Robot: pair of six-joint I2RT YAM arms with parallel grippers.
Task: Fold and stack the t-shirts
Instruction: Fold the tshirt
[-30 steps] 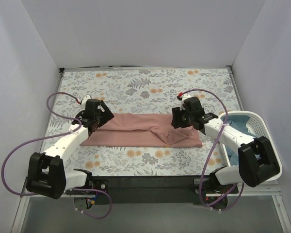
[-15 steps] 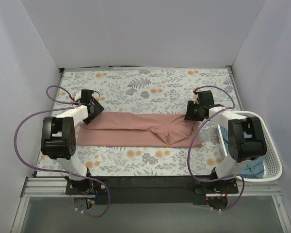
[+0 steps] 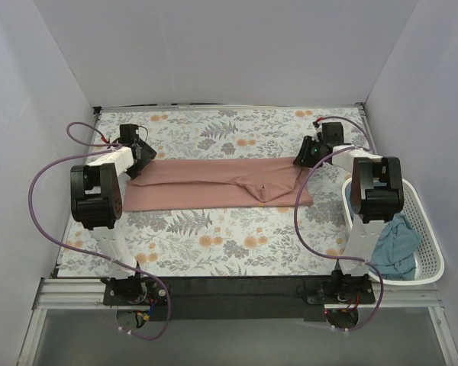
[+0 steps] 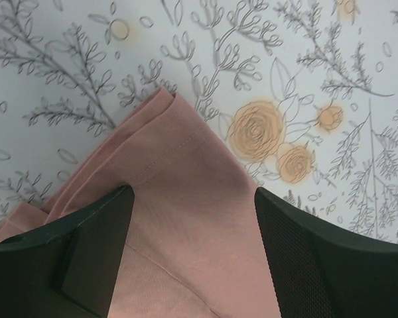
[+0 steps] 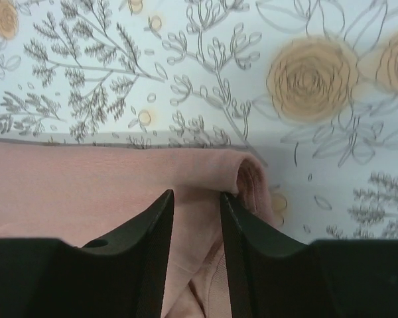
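Note:
The dusty-pink t-shirt (image 3: 214, 183) lies folded into a long strip across the middle of the table. My left gripper (image 3: 143, 158) is at its far left corner. In the left wrist view my left gripper (image 4: 194, 192) has its jaws wide apart, with the pink shirt (image 4: 186, 165) lying flat between them. My right gripper (image 3: 301, 158) is at the far right corner. In the right wrist view my right gripper (image 5: 197, 195) has a narrow gap, and the pink shirt (image 5: 86, 185) lies flat in it beside a rolled fold. The teal-blue t-shirt (image 3: 397, 252) lies in the basket.
A floral-patterned cloth (image 3: 229, 244) covers the table. A white slotted basket (image 3: 431, 229) stands at the right edge beside the right arm. White walls close in the left, back and right sides.
Both grippers have moved toward the far side and outward. The pink shirt has shifted back with them and lies about as long as before. More of the teal shirt shows in the basket.

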